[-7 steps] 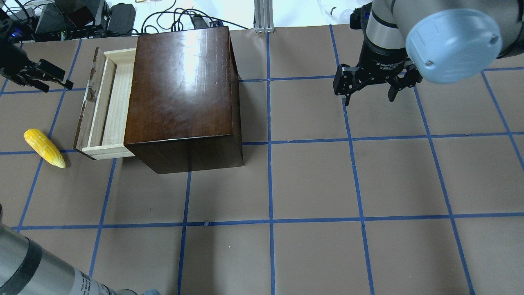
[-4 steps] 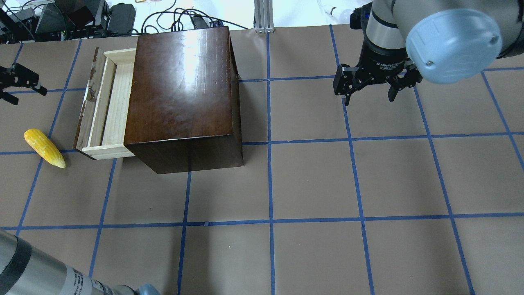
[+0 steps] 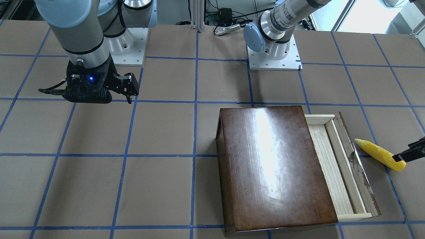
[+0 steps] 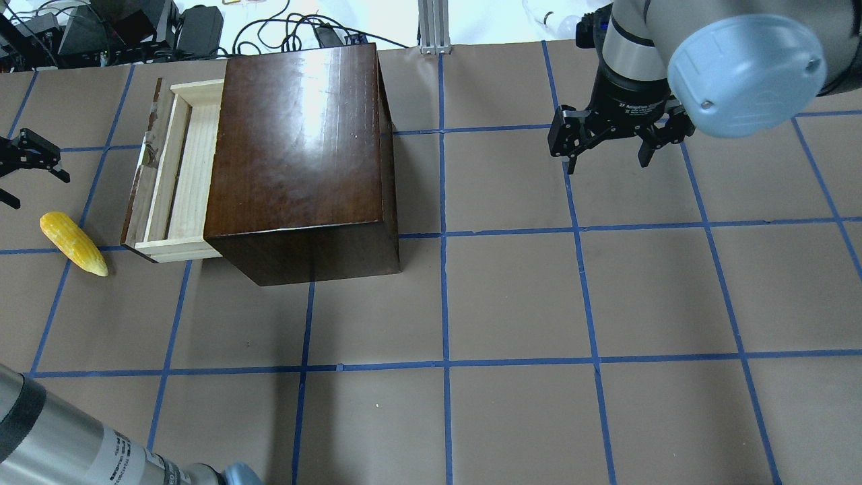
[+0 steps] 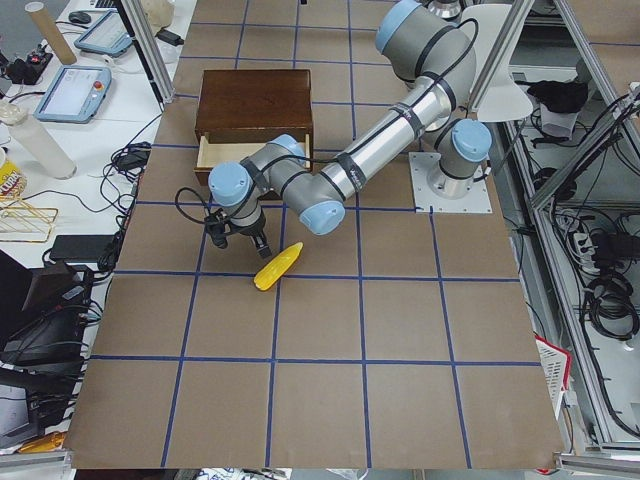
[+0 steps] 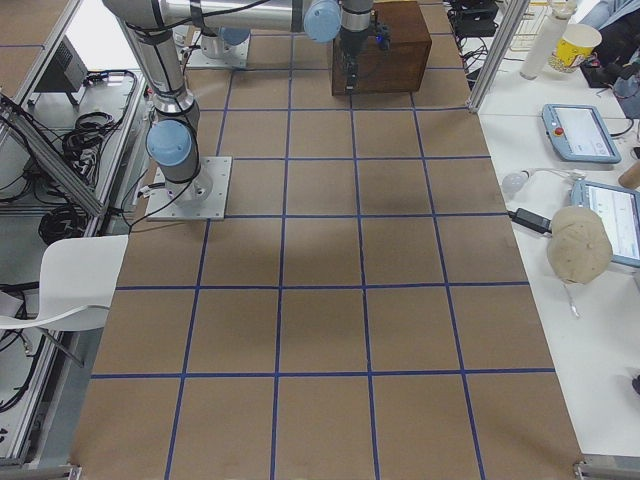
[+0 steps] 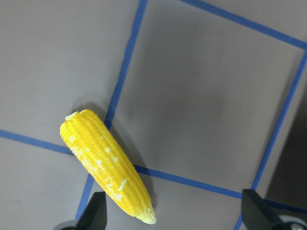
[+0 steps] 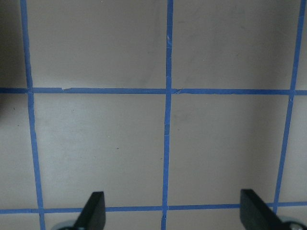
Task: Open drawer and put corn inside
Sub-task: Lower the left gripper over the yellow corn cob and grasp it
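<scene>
The yellow corn lies on the table left of the drawer, which is pulled partly out of the dark-brown box. The drawer's pale wood tray is empty. My left gripper is open at the view's left edge, just beyond the corn. In the left wrist view the corn lies between and ahead of the spread fingertips, its tip near the left one. My right gripper is open and empty above the table, far right of the box.
The table is brown paper with a blue tape grid. Cables and electronics sit beyond the far edge behind the box. The left arm's forearm crosses the near left corner. In the front view the corn lies right of the drawer.
My left gripper has moved away from the drawer front, leftward and nearer, to a spot close to the corn. The right arm, drawer and corn have not moved.
</scene>
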